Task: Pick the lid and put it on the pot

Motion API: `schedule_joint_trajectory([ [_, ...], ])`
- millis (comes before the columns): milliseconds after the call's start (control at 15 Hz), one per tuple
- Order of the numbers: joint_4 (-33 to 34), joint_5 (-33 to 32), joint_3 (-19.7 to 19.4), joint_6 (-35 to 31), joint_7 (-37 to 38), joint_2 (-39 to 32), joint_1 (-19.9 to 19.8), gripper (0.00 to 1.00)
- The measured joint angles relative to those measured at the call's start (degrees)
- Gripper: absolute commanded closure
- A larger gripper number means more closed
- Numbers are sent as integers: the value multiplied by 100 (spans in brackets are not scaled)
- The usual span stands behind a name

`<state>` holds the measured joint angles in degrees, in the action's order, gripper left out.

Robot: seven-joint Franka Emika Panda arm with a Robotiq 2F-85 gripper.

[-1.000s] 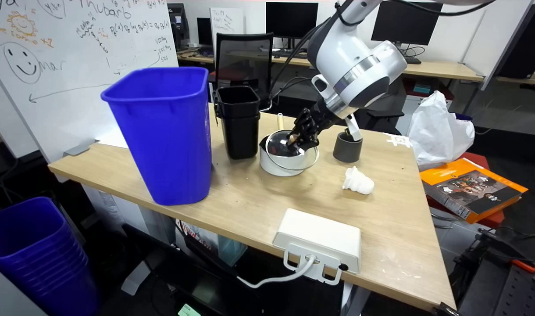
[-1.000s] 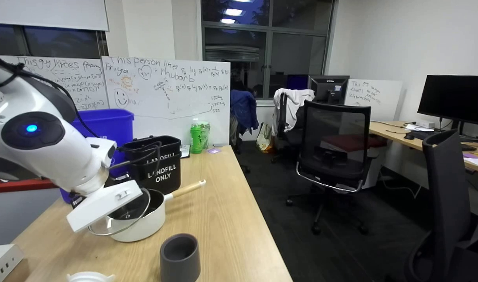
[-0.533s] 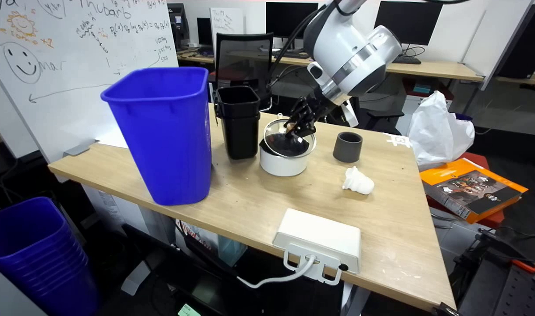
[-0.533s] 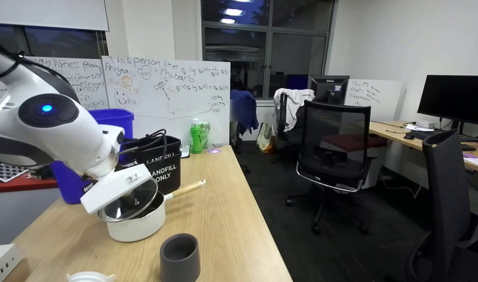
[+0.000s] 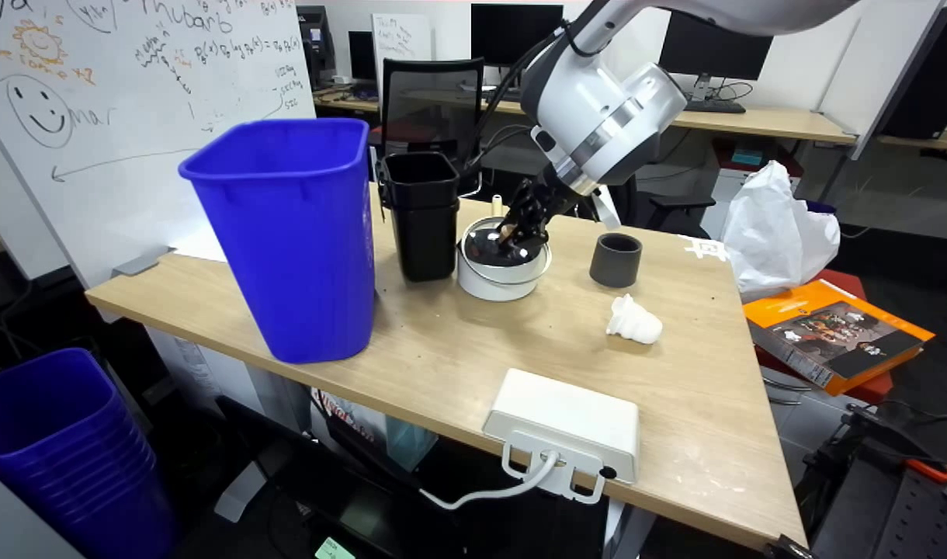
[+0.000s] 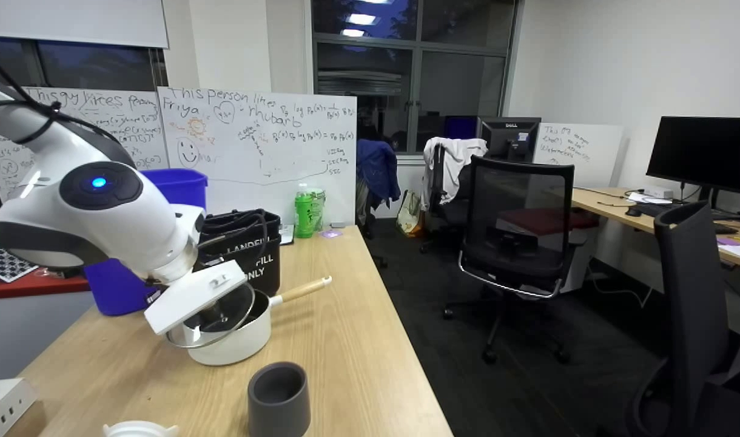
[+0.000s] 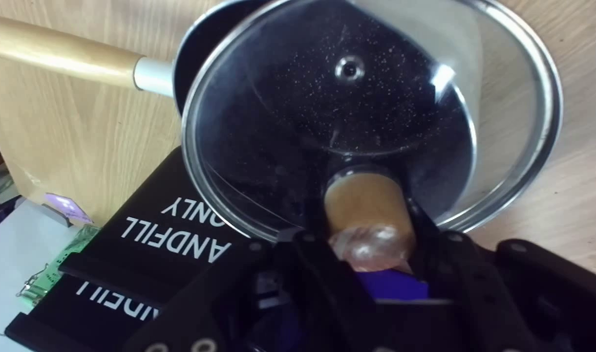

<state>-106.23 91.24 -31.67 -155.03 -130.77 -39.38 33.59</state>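
the pincer pinches the knob of the lid, picked but tilted, off-centre over the pot; seating and release likely remain.

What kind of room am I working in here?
Probably an office or lab: a whiteboard with handwritten equations, a monitor on a desk, and a mesh-backed office chair.

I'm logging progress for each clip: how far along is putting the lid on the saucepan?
Done: the glass lid is picked up, its wood-coloured knob held in the tool.

In hand: placing; the lid is tilted and off-centre over the white saucepan, whose dark interior shows beside the wooden handle.

Left: probably shifting it toward the handle, levelling it and releasing.
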Motion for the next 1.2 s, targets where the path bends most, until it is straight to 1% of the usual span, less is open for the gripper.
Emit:
schedule_joint_trajectory([
  [67, 106, -26, -3, 6, 34, -83, -38, 84],
  [200, 316, -391, 296, -84, 286, -134, -358, 84],
  [267, 393, -436, 266, 10, 375, -183, -391, 84],
  [333, 456, -686, 459, -52, 506, -168, -582, 84],
  [400, 526, -786, 592, -27, 604, -168, -719, 84],
  [733, 637, -784, 578, 105, 655, -233, -788, 84],
  [933, 974, -1816, 904, 56, 1544, -237, -1079, 84],
  [1067, 1317, -2691, 1429, 8, 2304, -220, -1531, 84],
  [1200, 1637, -3362, 1937, 9, 2904, -214, -2022, 84],
])
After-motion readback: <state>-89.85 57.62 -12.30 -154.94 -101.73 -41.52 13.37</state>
